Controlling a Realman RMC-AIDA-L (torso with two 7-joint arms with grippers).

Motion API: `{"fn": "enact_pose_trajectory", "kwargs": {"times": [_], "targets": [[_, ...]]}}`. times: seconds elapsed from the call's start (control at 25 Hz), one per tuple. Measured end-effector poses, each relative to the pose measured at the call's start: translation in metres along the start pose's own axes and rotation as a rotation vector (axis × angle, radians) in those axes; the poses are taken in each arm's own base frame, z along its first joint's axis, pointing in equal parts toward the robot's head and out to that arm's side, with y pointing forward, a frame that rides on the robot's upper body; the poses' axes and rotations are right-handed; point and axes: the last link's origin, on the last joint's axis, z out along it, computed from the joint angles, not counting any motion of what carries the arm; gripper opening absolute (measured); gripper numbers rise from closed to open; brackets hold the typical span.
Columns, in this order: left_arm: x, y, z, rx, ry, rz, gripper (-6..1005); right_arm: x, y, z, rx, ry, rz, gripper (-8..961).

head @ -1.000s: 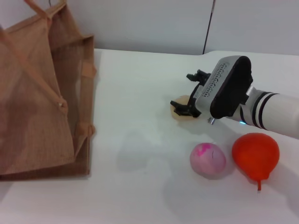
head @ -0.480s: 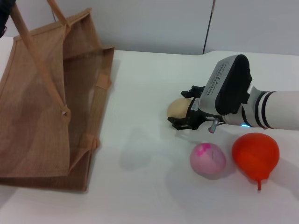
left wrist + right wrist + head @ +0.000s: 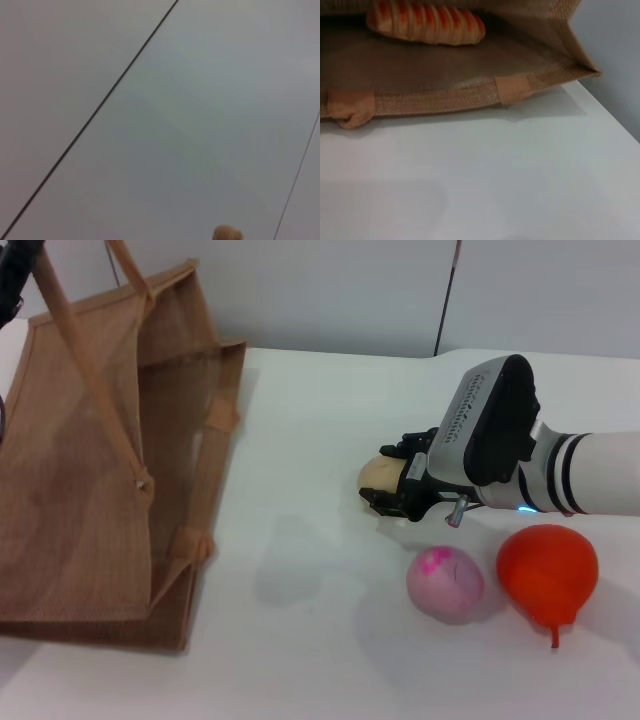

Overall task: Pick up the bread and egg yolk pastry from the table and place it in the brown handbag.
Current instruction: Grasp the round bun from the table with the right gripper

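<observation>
The brown handbag point(image 3: 90, 480) stands open at the left of the table, one handle point(image 3: 75, 330) pulled up taut to my left gripper point(image 3: 14, 270) at the top left corner. The bread point(image 3: 425, 22) lies inside the bag, seen through its mouth point(image 3: 445, 95) in the right wrist view. The egg yolk pastry point(image 3: 380, 472) sits on the table right of centre. My right gripper point(image 3: 396, 480) is down over it, with a finger against each side.
A pink round bun point(image 3: 445, 583) and an orange-red pear-shaped fruit point(image 3: 547, 573) lie close in front of my right arm. The white table point(image 3: 300, 420) runs between the bag and the pastry. A wall stands behind.
My right gripper has come down around the pastry and its fingers have drawn in against it. The bag was pulled more upright a second ago and now holds still.
</observation>
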Motion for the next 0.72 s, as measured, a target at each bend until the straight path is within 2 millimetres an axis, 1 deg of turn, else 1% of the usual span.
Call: {"fn": "enact_pose_trajectory", "kwargs": {"times": [0.08, 0.28, 0.4, 0.72], "targets": [[-0.001, 0.001, 0.002, -0.007, -0.006, -0.001, 124, 0.000, 0.000, 0.000, -0.001, 0.000, -0.005, 622], [-0.004, 0.003, 0.008, -0.027, -0.028, -0.005, 124, -0.002, 0.001, 0.000, -0.002, -0.009, -0.011, 585], [-0.007, 0.006, 0.015, -0.054, -0.054, -0.013, 125, -0.007, 0.004, -0.002, -0.001, -0.035, -0.011, 569], [-0.022, 0.023, 0.046, -0.205, -0.233, -0.029, 125, -0.024, 0.011, -0.008, 0.000, -0.110, -0.072, 533]]}}
